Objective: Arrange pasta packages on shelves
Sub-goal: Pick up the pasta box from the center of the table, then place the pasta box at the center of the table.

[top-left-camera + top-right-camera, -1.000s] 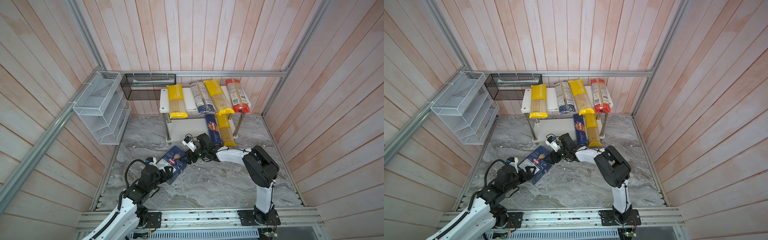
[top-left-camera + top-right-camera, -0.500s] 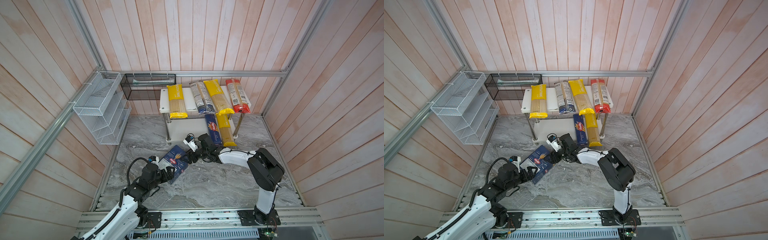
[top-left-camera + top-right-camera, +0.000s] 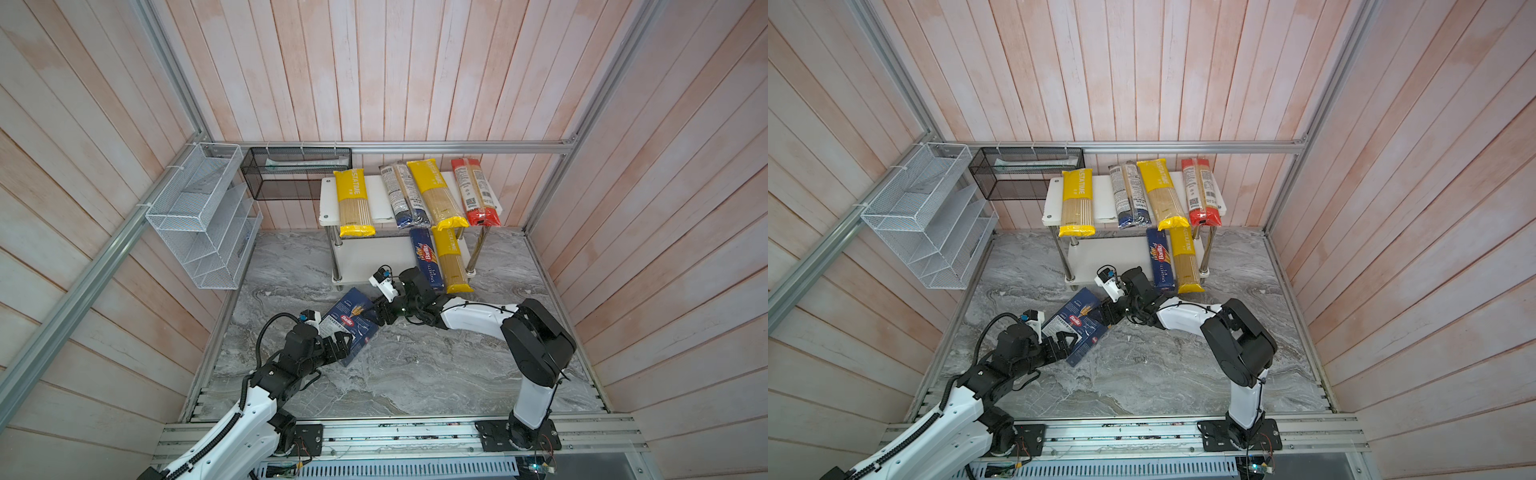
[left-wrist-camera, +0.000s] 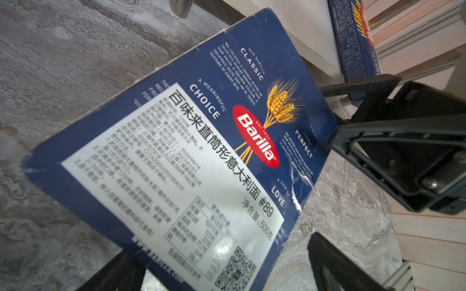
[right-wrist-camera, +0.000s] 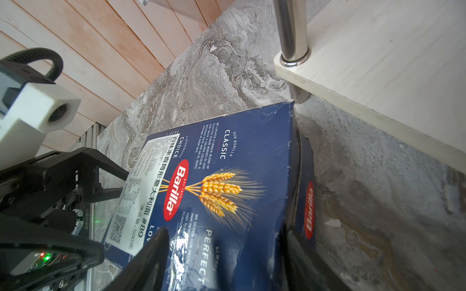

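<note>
Right arm's chunky elbow has swung a bit further out from the shelves [image 3: 376, 199] over the last second, and the left arm has crept slightly closer. The box has basically not budged. Room-wise it's pinkish wood-plank walls [image 3: 374, 75] all round with an aluminium frame [image 3: 415, 147], and the shelves stand on a grey marbled floor [image 3: 415, 374]. Beside the shelves hang a white wire-mesh organizer [image 3: 199, 216] and a black mesh basket [image 3: 291, 174], basket nearer. Top shelf carries two yellow PASTATIME bags [image 3: 352, 203] with a dark-ended clear bag [image 3: 402, 195] between them, plus a red-ended bag [image 3: 473, 191] at the end furthest from the basket. Lower shelf has the blue Barilla pack [image 3: 426, 259] right against a third yellow bag [image 3: 451, 262]. The wider blue Barilla box [image 3: 353, 318] is down on the floor just in front of the shelves, one corner right by their base. Right gripper [image 3: 384, 312] has its jaws spread around the box's shelf-side corner; can't tell if they're actually pinching. Left gripper [image 3: 344, 341] is at the box's other end, jaws apart, with floor showing beside one finger [image 4: 332, 272].
</note>
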Action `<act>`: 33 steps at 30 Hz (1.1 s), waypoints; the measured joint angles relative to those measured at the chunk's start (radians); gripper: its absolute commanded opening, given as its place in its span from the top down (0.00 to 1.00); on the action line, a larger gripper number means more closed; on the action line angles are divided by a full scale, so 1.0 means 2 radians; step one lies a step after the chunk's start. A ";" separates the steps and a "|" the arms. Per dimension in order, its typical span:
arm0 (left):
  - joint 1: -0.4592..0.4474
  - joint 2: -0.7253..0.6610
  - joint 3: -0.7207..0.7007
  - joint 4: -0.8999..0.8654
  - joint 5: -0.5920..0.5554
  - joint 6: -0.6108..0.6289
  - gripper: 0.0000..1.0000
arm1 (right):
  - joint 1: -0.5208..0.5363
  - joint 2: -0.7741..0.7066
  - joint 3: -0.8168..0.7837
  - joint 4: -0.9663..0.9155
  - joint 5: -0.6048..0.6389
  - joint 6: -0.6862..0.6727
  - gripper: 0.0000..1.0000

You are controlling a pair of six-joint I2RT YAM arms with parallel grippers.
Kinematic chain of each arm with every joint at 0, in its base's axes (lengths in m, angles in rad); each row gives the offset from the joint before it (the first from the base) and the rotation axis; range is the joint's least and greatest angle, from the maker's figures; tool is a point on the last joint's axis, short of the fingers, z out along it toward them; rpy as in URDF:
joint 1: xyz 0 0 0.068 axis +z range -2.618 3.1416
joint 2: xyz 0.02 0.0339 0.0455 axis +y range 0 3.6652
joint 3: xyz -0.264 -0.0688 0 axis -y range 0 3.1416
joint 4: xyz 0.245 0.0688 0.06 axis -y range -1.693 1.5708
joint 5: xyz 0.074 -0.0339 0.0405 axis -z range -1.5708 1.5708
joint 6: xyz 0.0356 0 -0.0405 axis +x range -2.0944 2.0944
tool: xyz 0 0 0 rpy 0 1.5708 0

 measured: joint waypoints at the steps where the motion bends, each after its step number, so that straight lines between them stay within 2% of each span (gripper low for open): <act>1: 0.000 0.000 0.001 0.000 0.000 0.000 0.00 | 0.000 -0.004 -0.002 -0.001 0.001 0.001 0.31; 19: -0.006 0.039 0.042 0.016 0.005 0.010 0.00 | 0.001 -0.060 -0.024 0.026 0.042 0.010 0.31; 33: -0.006 0.040 0.042 0.040 0.000 0.016 0.00 | 0.020 -0.128 -0.155 0.000 0.070 0.076 0.31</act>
